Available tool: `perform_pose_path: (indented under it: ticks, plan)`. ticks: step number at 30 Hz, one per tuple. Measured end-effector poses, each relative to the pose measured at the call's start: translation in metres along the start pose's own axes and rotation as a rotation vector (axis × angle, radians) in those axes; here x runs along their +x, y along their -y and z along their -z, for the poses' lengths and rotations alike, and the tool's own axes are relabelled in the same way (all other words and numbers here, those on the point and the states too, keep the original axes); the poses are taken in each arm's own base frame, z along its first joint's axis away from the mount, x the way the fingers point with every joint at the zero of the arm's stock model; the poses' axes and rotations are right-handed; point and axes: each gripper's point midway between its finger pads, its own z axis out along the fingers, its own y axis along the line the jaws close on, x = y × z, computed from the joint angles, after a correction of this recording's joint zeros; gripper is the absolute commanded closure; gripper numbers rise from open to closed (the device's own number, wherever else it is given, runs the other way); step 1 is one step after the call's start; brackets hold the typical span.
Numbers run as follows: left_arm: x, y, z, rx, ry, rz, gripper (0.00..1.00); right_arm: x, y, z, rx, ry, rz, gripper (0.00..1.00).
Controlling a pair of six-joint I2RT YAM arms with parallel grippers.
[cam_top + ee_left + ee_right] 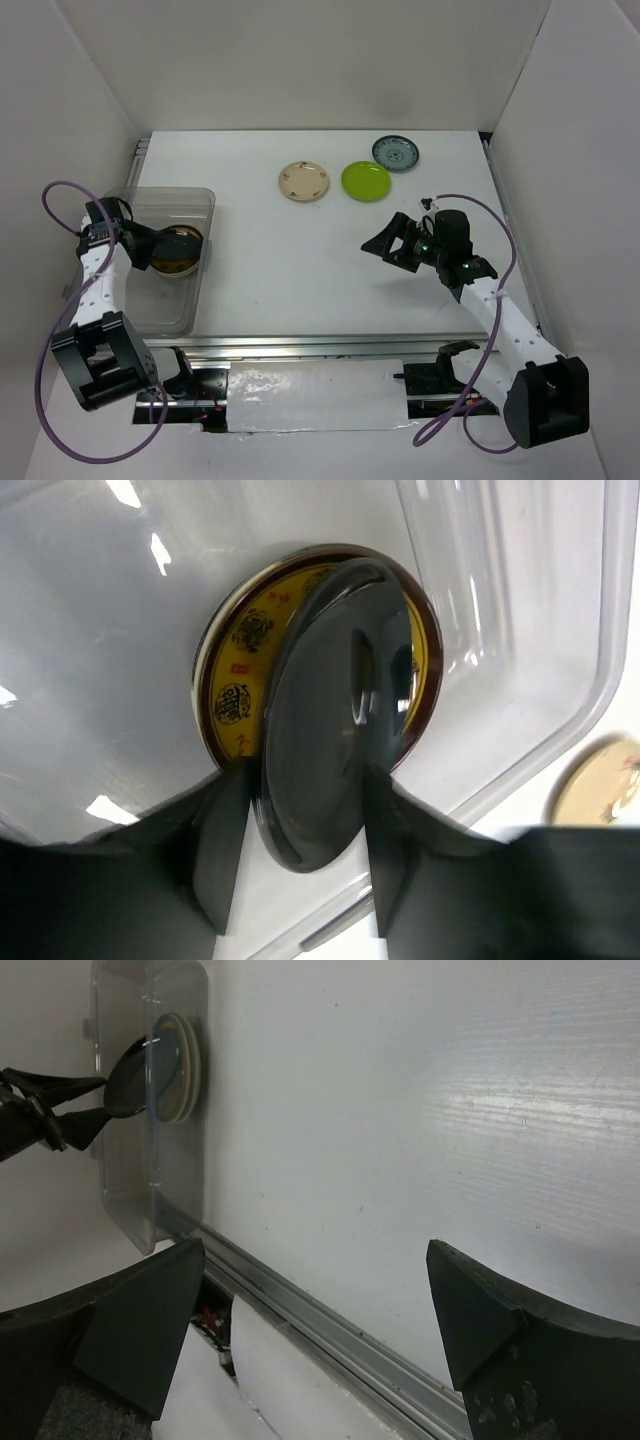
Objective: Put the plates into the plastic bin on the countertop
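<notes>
The clear plastic bin (165, 300) sits at the left of the white countertop (300, 260). My left gripper (150, 245) is inside it, releasing a glossy black plate (335, 720), which is tilted over a yellow plate with dark marks and a brown rim (240, 670) lying in the bin. The black plate (128, 1068) also shows in the right wrist view. A cream plate (304, 181), a lime green plate (366, 180) and a teal-blue plate (396, 153) lie on the countertop at the back. My right gripper (395, 243) is open and empty, right of centre.
White walls enclose the countertop. A metal rail (330, 343) runs along its front edge, also in the right wrist view (330, 1320). The bin's wall (520, 630) is close to the right of my left fingers. The cream plate (600, 780) lies outside it.
</notes>
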Motion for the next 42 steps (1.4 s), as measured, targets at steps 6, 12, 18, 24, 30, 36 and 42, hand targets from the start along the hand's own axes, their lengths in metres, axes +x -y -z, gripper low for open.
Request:
perform_pose_path:
  ticks: [6,12,18,24,30,36,42]
  plan:
    - [-0.003,-0.006,0.028,-0.01,0.066,-0.014,0.01,0.0,0.002,-0.003,0.004,-0.007,-0.003,0.0]
    - [-0.01,0.003,0.081,0.106,0.172,-0.106,0.01,-0.011,0.032,-0.024,0.133,-0.005,-0.064,0.0]
    - [0.051,0.037,0.1,0.295,0.007,-0.392,0.01,-0.079,0.09,-0.074,0.322,0.095,-0.254,0.0]
    - [0.105,0.051,0.125,0.437,-0.12,-0.613,0.01,-0.119,0.145,-0.132,0.373,0.123,-0.444,0.03]
    - [0.123,0.067,0.155,0.539,-0.137,-0.72,0.01,-0.168,0.15,-0.172,0.341,0.182,-0.529,0.13]
    - [0.116,0.072,0.163,0.535,-0.092,-0.734,0.01,-0.185,0.16,-0.192,0.33,0.194,-0.609,0.5]
    - [0.114,0.073,0.157,0.506,-0.09,-0.737,0.01,-0.177,0.173,-0.191,0.389,0.188,-0.646,0.82]
